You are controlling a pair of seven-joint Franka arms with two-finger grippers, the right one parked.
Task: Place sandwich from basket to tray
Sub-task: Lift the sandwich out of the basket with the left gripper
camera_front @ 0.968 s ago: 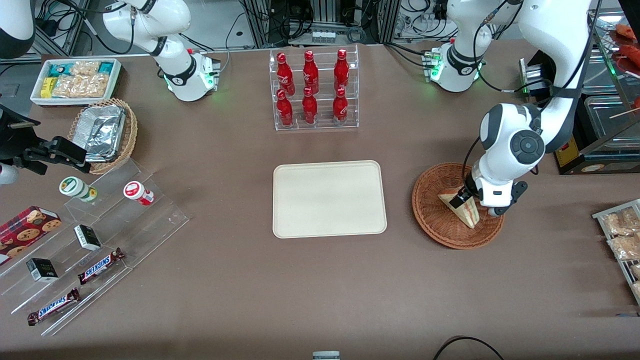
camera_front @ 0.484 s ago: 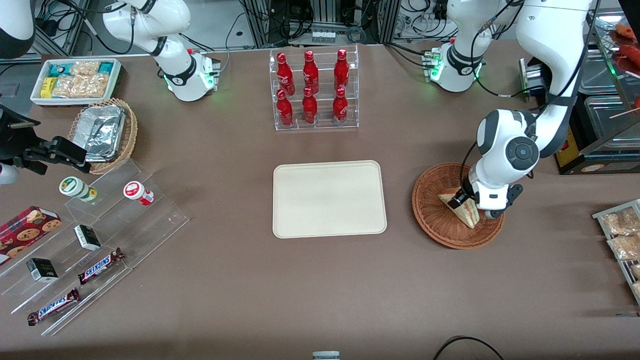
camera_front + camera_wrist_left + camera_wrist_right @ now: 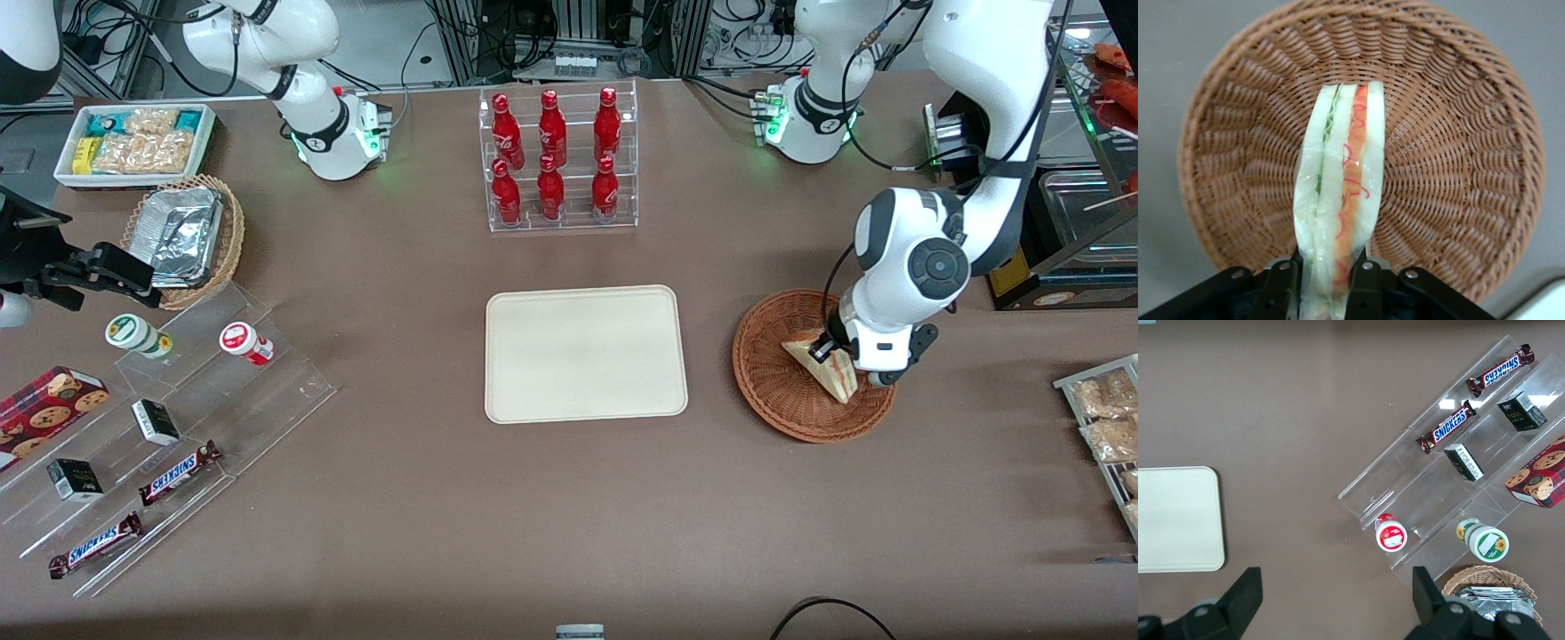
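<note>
One wrapped sandwich wedge being pinched by the left arm's gripper (image 3: 827,354) over the basket.

From the front, the small triangular sandwich of pale bread with red and green filling (image 3: 822,365) is sitting within the round reddish-brown wicker basket (image 3: 775,382), the gripper clamping it there — the flat cream-beige rectangular tray (image 3: 585,353) is lying bare beside the basket, toward the parked arm's end. At the left wrist, the black fingers (image 3: 1365,283) are squeezing the sandwich (image 3: 1341,200) edge-on, its layers standing upright above the basket's woven floor (image 3: 1451,167). At the right wrist, the tray's corner (image 3: 1178,520) is showing.
</note>
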